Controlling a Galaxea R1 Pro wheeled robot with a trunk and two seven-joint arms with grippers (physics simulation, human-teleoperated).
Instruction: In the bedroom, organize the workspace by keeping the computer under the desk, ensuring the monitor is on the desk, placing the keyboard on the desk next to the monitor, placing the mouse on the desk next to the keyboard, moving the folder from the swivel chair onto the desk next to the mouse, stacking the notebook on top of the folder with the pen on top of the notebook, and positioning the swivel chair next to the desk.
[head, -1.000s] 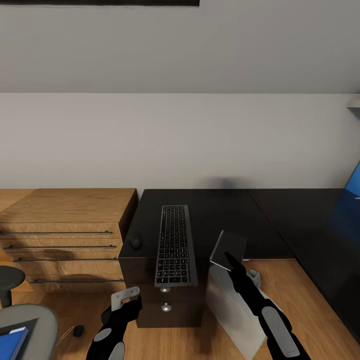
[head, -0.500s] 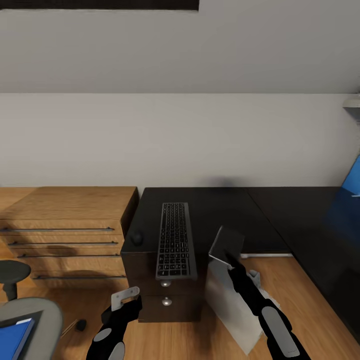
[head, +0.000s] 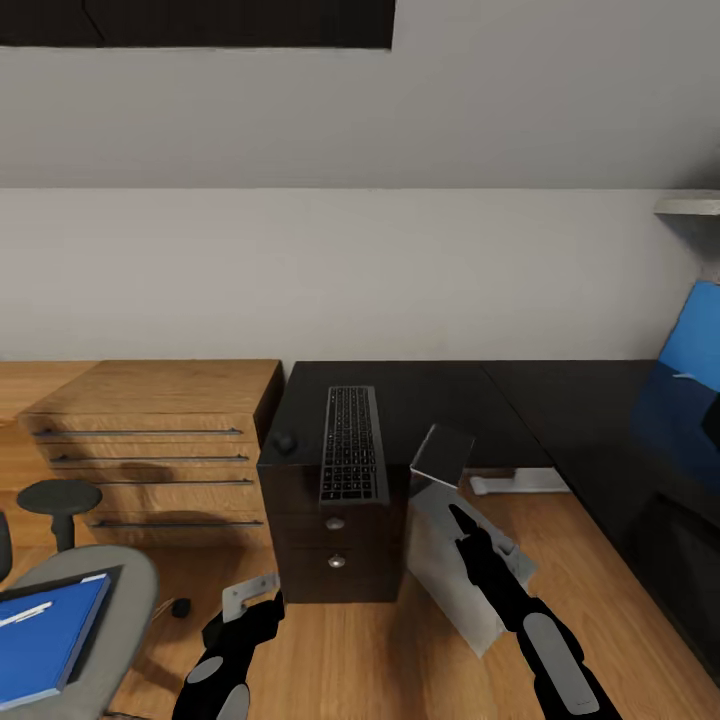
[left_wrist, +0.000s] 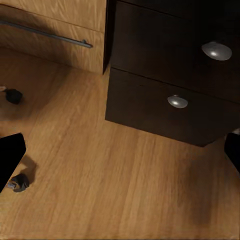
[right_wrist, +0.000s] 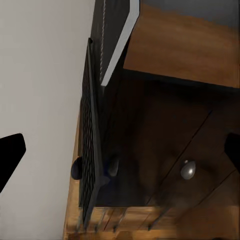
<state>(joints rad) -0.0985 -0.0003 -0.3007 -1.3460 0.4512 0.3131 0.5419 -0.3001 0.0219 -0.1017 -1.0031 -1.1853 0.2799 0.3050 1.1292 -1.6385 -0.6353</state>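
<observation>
The keyboard (head: 352, 445), slim and stiff, overhangs the dark drawer cabinet (head: 335, 545); I judge its long edges graspable. Both grippers' openings: cannot tell.

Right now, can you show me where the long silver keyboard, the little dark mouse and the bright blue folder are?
Long silver-grey keyboard with dark keys (head: 351, 445), head view, middle of its key area.
Small dark rounded mouse (head: 286, 442), head view, its top.
Flat bright blue folder (head: 45, 635), head view, middle of its cover.
</observation>
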